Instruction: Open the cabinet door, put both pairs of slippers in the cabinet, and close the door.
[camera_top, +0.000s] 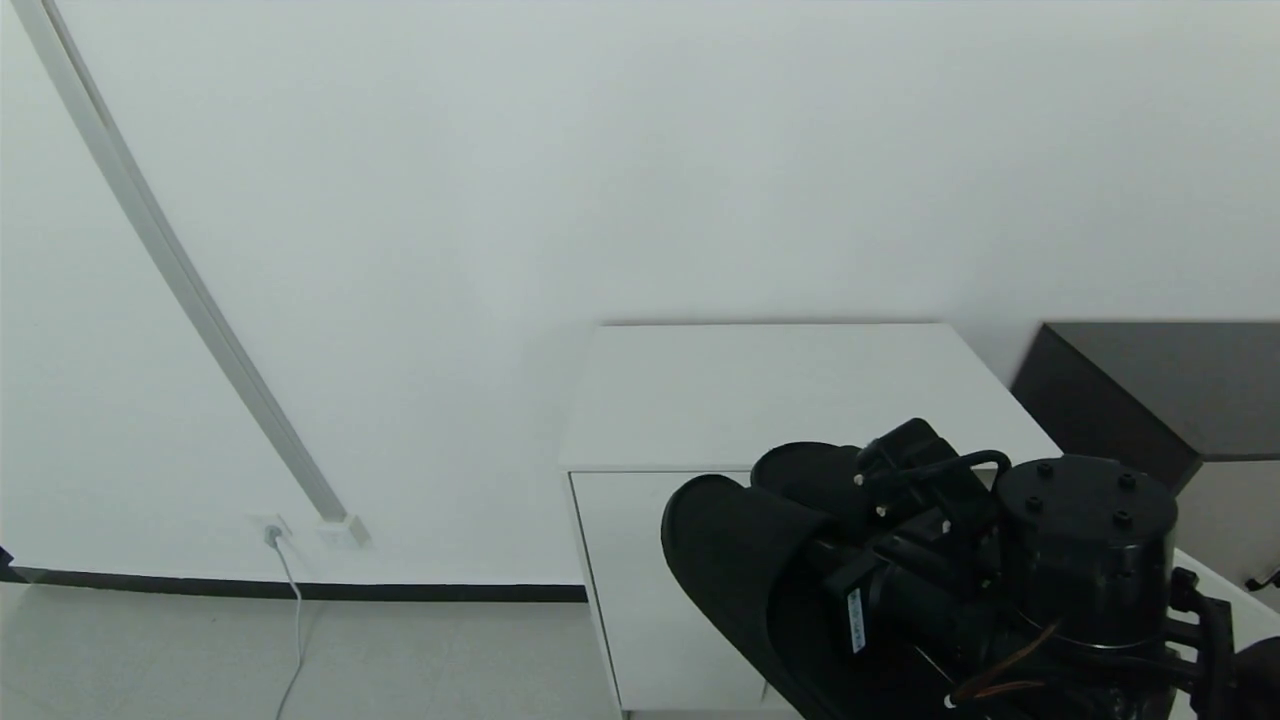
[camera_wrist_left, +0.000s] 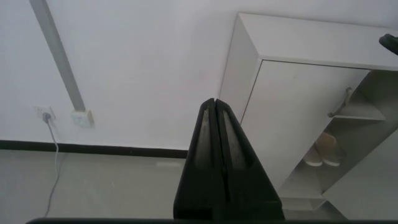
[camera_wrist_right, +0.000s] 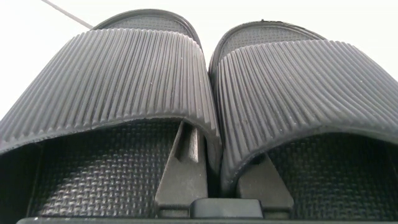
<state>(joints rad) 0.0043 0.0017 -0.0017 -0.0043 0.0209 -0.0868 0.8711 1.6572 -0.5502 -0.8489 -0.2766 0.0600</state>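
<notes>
Here, 2 black slippers (camera_wrist_right: 137, 81), 1 cabinet (camera_top: 770, 390)

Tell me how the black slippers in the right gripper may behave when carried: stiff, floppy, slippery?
The black slippers look like soft moulded foam, so probably light. The right gripper pinches only their inner walls, so they may sag or swing a little. The ribbed straps and textured footbeds suggest fair grip, so slipping seems unlikely.

Black ribbed slippers (camera_wrist_right: 134, 81), white cabinet (camera_top: 780, 390)
</notes>
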